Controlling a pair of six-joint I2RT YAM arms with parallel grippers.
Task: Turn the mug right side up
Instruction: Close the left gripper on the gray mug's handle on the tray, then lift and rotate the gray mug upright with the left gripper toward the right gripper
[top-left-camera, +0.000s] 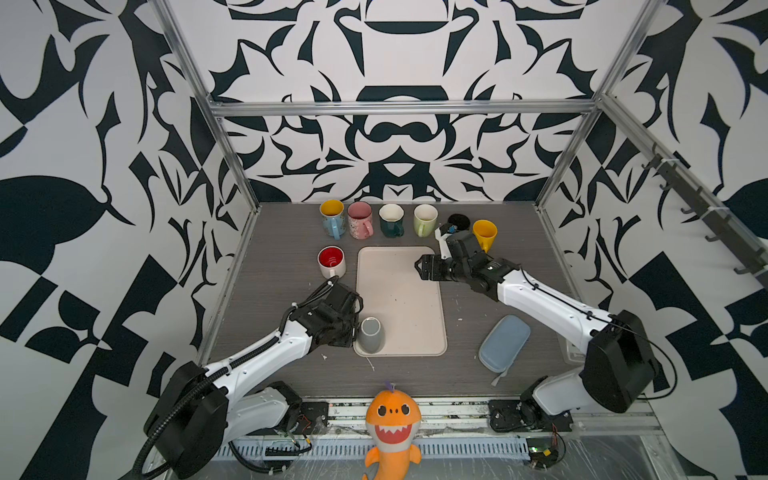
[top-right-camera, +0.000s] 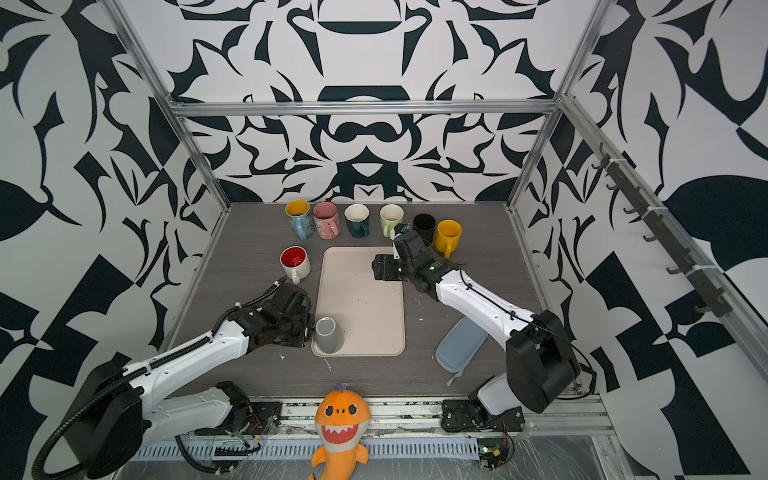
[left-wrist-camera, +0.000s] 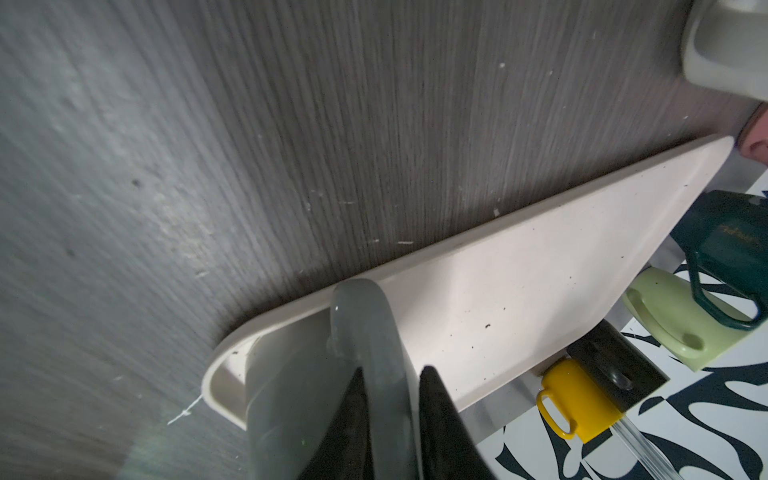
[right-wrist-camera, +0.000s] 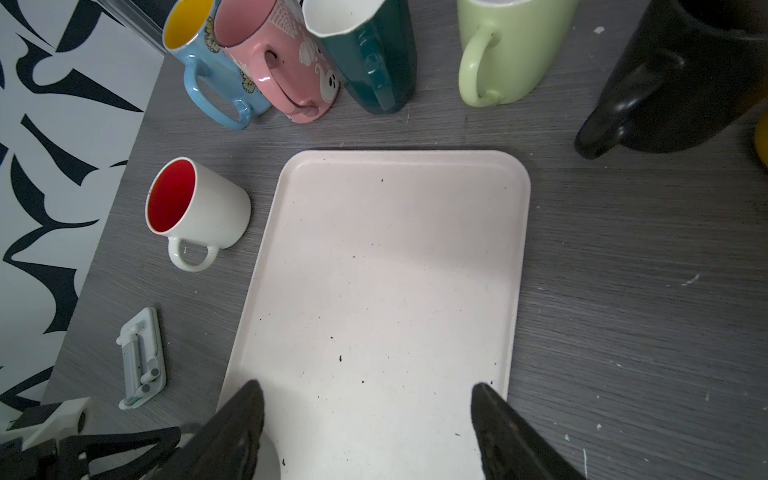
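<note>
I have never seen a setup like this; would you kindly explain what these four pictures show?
Two white robot arms work at a grey table. Two pictures look down from overhead; the others come from cameras on each arm's wrist. A pale tray lies in the middle, with upright mugs around its far end, a blue case and a toy shark. A grey mug stands, seemingly bottom-up, in the tray's near corner. The left gripper has its fingers either side of the mug's handle; a firm grip is not certain. The right gripper hangs open, empty.
</note>
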